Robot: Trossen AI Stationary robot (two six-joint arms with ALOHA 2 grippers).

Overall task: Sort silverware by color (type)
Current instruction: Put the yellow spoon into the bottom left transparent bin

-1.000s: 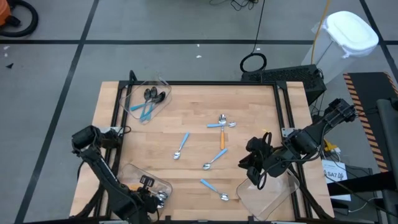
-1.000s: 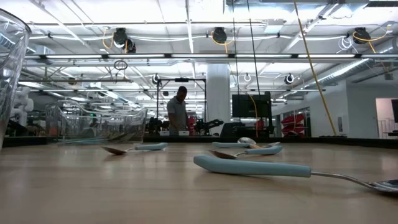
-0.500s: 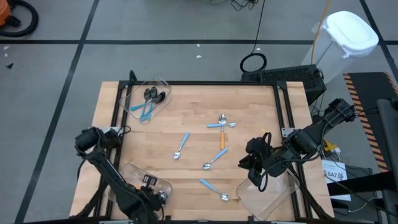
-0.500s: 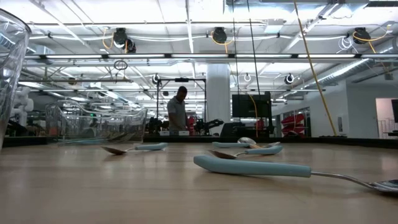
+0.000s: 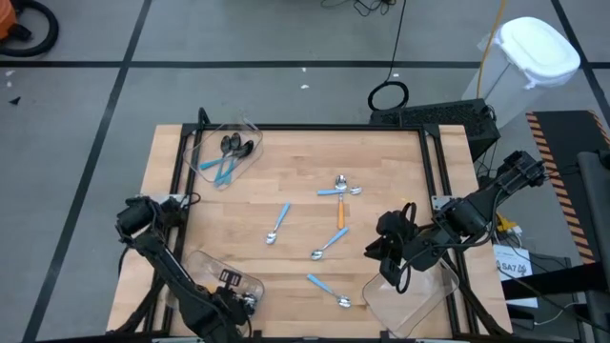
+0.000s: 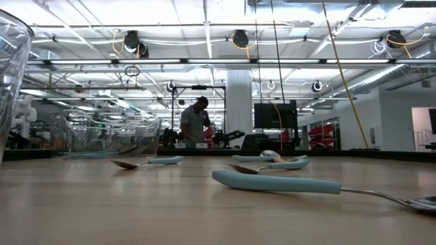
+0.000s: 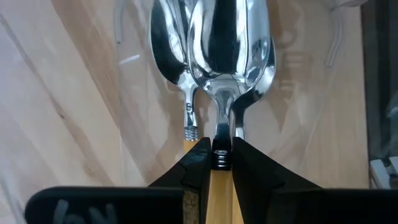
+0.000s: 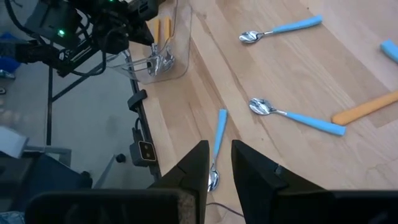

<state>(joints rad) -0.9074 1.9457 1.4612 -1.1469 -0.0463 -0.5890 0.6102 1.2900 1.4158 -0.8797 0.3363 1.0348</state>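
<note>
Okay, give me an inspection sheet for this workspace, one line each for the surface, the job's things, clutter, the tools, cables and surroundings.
Surface: wooden table, black-framed.
Job's things: loose spoons mid-table, four blue-handled and one orange; black-bowled blue ones in the far-left bin; silver orange-handled ones in the near-left bin.
Clutter: empty near-right bin.
Tools: left tool inside the near-left bin, its fingers around an orange-handled spoon; right tool slightly apart, empty, over a blue-handled spoon at the table's near edge.
Cables: coiled cable on the floor; yellow cable far right.
Surroundings: white-lidded container; person in the room behind.
</note>
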